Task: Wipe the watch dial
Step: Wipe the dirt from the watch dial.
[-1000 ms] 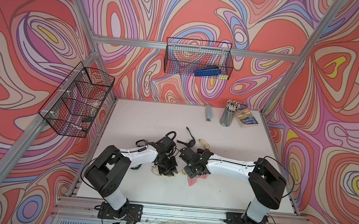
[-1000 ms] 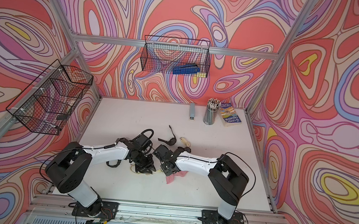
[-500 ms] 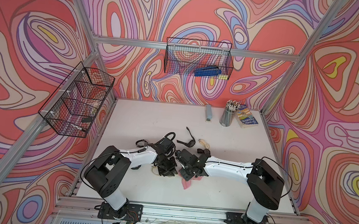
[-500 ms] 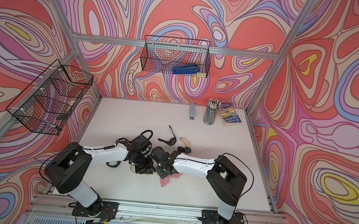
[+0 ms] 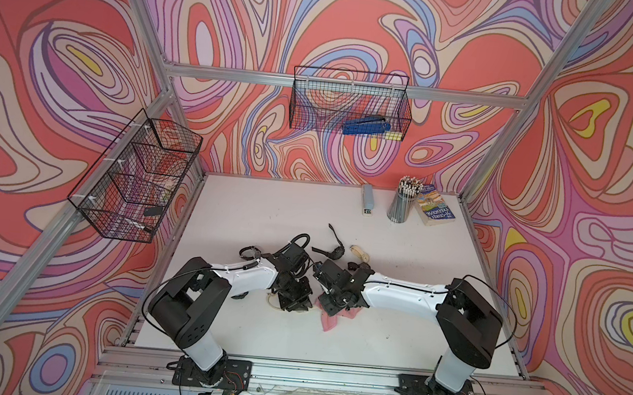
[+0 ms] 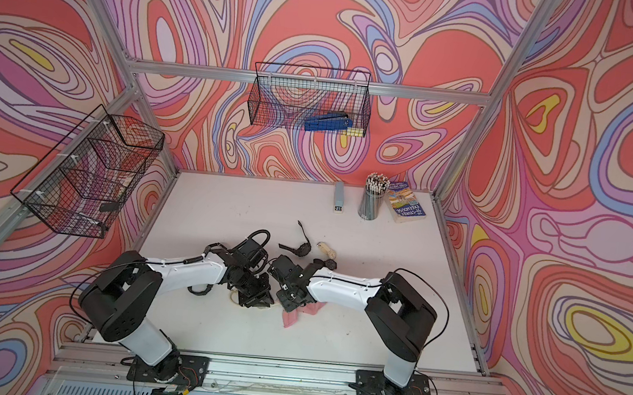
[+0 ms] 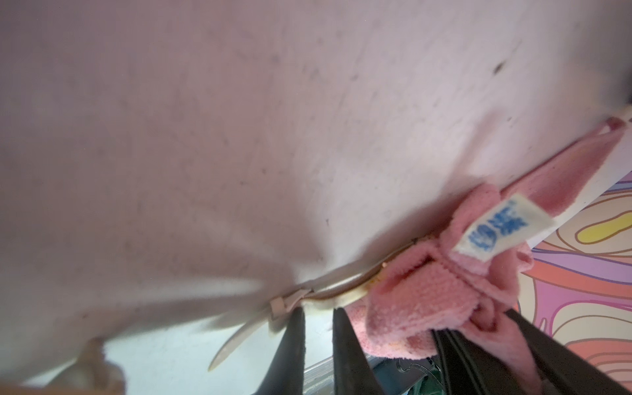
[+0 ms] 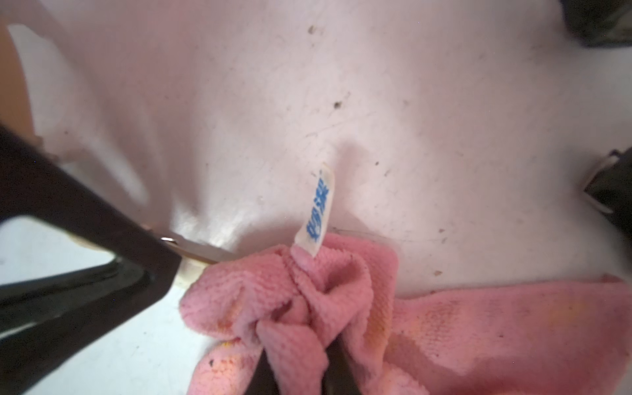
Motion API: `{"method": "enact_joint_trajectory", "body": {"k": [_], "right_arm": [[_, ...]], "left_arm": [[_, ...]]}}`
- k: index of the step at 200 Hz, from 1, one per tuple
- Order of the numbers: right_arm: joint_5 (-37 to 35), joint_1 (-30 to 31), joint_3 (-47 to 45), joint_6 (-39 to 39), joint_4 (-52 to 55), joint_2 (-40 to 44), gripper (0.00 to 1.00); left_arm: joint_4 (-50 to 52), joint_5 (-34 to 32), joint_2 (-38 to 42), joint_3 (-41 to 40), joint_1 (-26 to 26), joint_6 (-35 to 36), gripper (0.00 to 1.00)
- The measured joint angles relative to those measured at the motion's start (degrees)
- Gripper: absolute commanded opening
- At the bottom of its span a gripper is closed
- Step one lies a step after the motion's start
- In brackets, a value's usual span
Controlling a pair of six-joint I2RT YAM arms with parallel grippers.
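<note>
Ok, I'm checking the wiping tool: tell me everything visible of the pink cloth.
The pink cloth is a terry-looking rag, bunched and creased, faintly yellow-stained, with a white tag printed blue. The right gripper pinches its bunched part; the rest trails on the white table. The bunch touches the cream watch strap.

We see a pink cloth (image 8: 301,297) of rough looped terry on the matt, scuffed white table (image 8: 410,102); beside the cloth, a smooth cream plastic-looking watch strap (image 7: 342,297) with a dull sheen.
</note>
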State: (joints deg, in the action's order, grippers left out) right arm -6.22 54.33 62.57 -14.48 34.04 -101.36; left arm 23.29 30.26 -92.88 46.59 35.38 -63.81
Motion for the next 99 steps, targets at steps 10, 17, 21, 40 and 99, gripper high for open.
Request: {"method": "enact_joint_trajectory", "body": {"k": [10,17,21,40,99], "right_arm": [[-1.0,-1.4,-0.6,0.0,0.6,0.3,0.0],[-1.8,-2.5,-1.0,0.1,1.7,0.3,0.0],[-2.2,-3.0,-1.2,0.1,2.3,0.4,0.0],[-4.1,-4.5,-1.0,0.3,4.6,0.7,0.0],[-3.3,-2.7,0.9,3.2,6.6,3.8,0.0]], "left_arm": [[0.0,-0.1,0.0,0.0,0.2,-0.1,0.17],[-0.2,0.0,0.0,0.0,0.3,-0.1,0.17],[-0.3,0.0,-0.1,0.0,0.4,-0.1,0.17],[-0.6,0.0,-0.2,0.0,0.7,-0.1,0.17],[-0.6,0.0,-0.2,0.0,0.9,-0.4,0.17]]}}
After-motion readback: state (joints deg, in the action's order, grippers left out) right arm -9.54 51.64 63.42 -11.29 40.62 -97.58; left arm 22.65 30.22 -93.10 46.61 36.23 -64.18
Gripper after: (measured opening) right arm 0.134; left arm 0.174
